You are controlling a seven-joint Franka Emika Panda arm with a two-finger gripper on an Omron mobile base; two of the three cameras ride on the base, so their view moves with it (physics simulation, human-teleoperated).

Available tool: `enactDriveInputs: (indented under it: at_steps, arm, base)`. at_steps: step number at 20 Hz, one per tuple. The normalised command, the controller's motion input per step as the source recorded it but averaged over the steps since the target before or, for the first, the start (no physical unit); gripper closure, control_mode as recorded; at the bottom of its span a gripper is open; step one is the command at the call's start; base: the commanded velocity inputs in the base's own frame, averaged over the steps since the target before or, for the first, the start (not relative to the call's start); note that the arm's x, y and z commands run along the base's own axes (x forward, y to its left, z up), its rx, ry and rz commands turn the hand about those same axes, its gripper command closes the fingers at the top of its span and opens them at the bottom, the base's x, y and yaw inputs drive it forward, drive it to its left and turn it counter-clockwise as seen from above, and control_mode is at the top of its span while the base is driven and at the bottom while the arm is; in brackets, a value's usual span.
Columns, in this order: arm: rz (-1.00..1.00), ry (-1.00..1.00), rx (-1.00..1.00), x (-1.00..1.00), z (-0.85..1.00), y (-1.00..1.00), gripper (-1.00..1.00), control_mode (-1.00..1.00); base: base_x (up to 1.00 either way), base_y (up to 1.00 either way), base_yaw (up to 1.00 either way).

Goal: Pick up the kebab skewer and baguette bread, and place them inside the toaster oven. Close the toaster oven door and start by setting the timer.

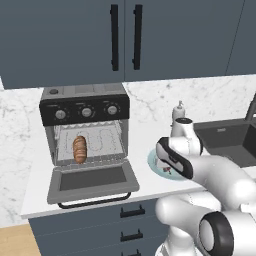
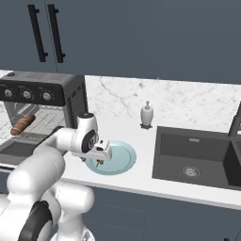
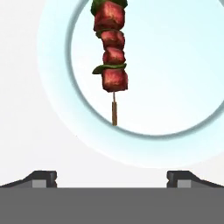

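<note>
On plate (image 3: pixel 57 87), kebab skewer (image 3: pixel 112 52) lengthwise toward pincer (image 3: pixel 112 177)

You have the toaster oven (image 1: pixel 84 130) at the left of the counter (image 1: pixel 35 185), its door (image 1: pixel 92 181) dropped flat toward you. The baguette bread (image 1: pixel 79 149) lies on the rack inside, toward the left. To the oven's right sits a plate (image 2: pixel 117 157) with the kebab skewer (image 3: pixel 112 48) on it. Behind the plate stands a soap dispenser (image 2: pixel 147 114), and the sink (image 2: pixel 197 157) lies further right. The gripper (image 2: pixel 100 157) hangs over the plate's near-left rim.
</note>
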Motion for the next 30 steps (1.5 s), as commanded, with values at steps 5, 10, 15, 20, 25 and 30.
enactDriveInputs:
  at_steps: [5, 10, 15, 20, 25, 30]
  arm:
    - [0.04, 0.0, 0.0, 0.22, -0.01, -0.11, -1.0, -1.0]
    - [0.02, 0.0, 0.0, 0.07, -0.15, 0.0, -1.0, -1.0]
    - [0.03, 0.0, 0.0, 0.0, -0.18, 0.0, -1.0, -1.0]
    - [0.02, 0.0, 0.0, 0.0, -0.13, 0.0, -1.0, -1.0]
    - [0.01, -0.01, 0.0, 0.0, -0.06, 0.0, -1.0, -1.0]
    - [0.0, 0.0, 0.0, 0.02, -0.14, 0.0, -1.0, -1.0]
  base:
    - [0.0, 0.0, 0.0]
    - [0.0, 0.0, 0.0]
    - [0.0, 0.0, 0.0]
    - [0.0, 0.0, 0.0]
    - [0.0, 0.0, 0.0]
    - [0.0, 0.0, 0.0]
